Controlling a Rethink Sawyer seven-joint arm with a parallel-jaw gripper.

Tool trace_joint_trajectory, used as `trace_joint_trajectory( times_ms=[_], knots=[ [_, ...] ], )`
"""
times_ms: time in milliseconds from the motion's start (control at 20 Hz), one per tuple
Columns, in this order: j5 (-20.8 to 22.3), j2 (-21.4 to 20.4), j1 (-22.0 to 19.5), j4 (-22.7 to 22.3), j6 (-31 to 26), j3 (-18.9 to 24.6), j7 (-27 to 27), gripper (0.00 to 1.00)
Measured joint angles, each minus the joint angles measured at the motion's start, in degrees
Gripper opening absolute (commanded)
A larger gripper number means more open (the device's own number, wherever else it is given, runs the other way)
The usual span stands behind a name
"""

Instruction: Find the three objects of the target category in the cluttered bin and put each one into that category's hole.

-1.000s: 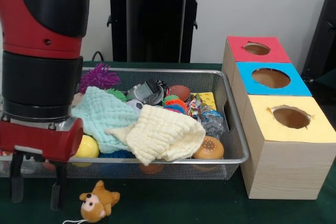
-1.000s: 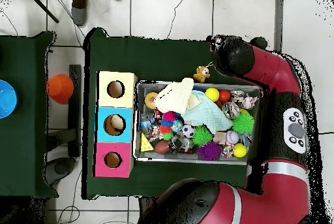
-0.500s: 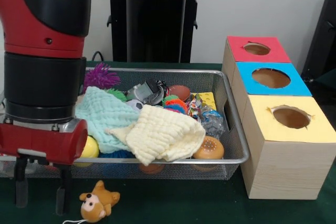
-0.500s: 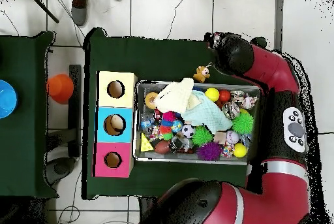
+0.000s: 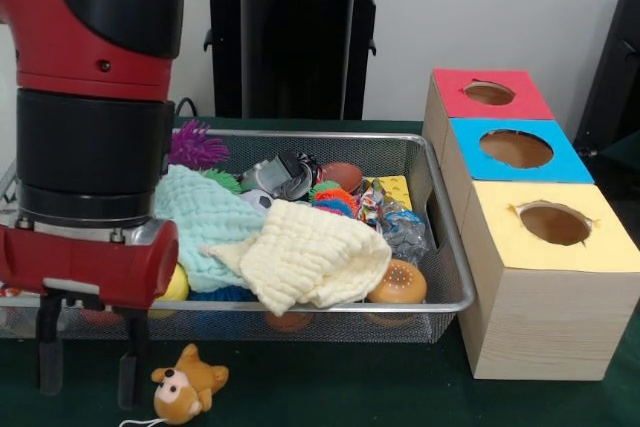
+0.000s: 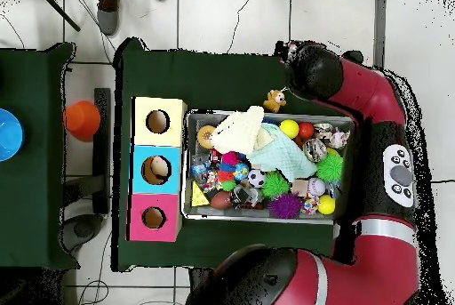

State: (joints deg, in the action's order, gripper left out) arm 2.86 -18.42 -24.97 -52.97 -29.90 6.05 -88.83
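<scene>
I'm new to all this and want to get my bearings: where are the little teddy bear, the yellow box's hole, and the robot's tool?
teddy bear (image 5: 187, 382), front view, on its body.
yellow box's hole (image 5: 554, 223), front view, inside the round opening.
tool (image 5: 87, 365), front view, midway between its two fingertips.

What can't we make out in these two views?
- Bin contents under the yellow cloth and teal cloth: covered, both views.
- Bin's left end, front view: behind the arm.
- Hand, overhead view: under the arm's wrist.
- Box hole interiors: only partly visible.
- Small toys, overhead view: too small to identify.
</scene>
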Motion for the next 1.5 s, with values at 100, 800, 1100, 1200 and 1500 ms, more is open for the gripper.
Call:
trace_joint_trajectory(
  times_ms=[100,800,1100,1200,1500],
  knots=[
    [-0.1,0.0,0.2,0.0,0.0,0.0,0.0,1.0],
    [-1.8,-0.1,2.6,0.0,0.0,0.0,0.0,1.0],
    [-3.0,-0.1,3.3,0.0,0.0,0.0,0.0,1.0],
    [-3.1,-0.1,3.3,0.0,0.0,0.0,0.0,1.0],
    [-3.2,-0.1,3.3,0.0,-0.6,-0.2,0.0,1.0]
  ],
)
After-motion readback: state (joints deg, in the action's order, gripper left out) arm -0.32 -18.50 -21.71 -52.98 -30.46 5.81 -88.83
